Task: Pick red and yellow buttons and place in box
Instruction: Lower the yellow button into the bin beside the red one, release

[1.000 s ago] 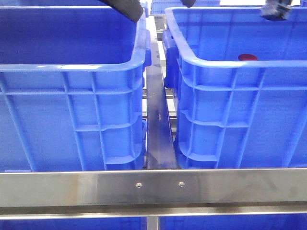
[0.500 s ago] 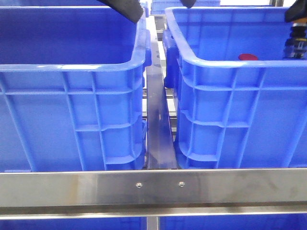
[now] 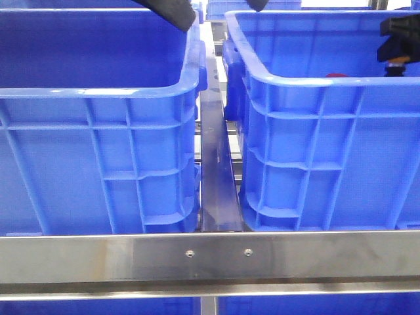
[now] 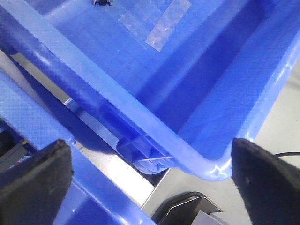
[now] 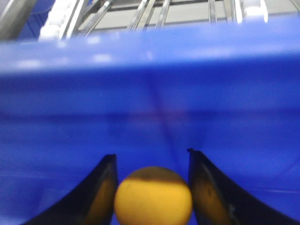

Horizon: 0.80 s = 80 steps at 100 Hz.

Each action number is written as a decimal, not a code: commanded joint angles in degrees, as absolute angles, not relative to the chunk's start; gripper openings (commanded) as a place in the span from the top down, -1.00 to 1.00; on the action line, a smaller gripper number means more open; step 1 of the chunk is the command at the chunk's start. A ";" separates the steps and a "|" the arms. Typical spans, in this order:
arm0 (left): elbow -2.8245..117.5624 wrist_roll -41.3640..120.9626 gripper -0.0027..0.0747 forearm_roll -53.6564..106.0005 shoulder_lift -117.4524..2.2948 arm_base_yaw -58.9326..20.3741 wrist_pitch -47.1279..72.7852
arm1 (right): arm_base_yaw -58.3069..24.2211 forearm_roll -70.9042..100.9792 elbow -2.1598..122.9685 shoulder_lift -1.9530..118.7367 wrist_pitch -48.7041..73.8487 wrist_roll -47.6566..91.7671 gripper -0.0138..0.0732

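Rising from its lower position half a second earlier, the right claw is gripping a small, smooth yellow ball by its sides over the right-hand bright-blue ribbed plastic crate; light and slippery, probably. Left claw is hanging open.

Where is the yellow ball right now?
The yellow ball is between the two fingers of the right hand in the right wrist view. That hand is inside the right-hand blue box, near its right side in the front view.
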<state>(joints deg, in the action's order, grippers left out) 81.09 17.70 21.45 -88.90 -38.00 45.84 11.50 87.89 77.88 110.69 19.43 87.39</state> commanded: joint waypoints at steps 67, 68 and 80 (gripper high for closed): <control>82.91 17.64 -0.72 23.17 -86.28 -38.46 43.21 | 11.84 89.79 79.93 109.37 21.46 89.73 0.02; 82.91 17.64 -0.72 23.17 -86.28 -38.46 43.21 | 11.84 89.79 79.93 109.37 21.56 89.73 0.01; 82.91 17.64 -0.72 23.17 -86.28 -38.46 43.21 | 11.84 89.57 79.93 109.37 22.00 89.73 -0.14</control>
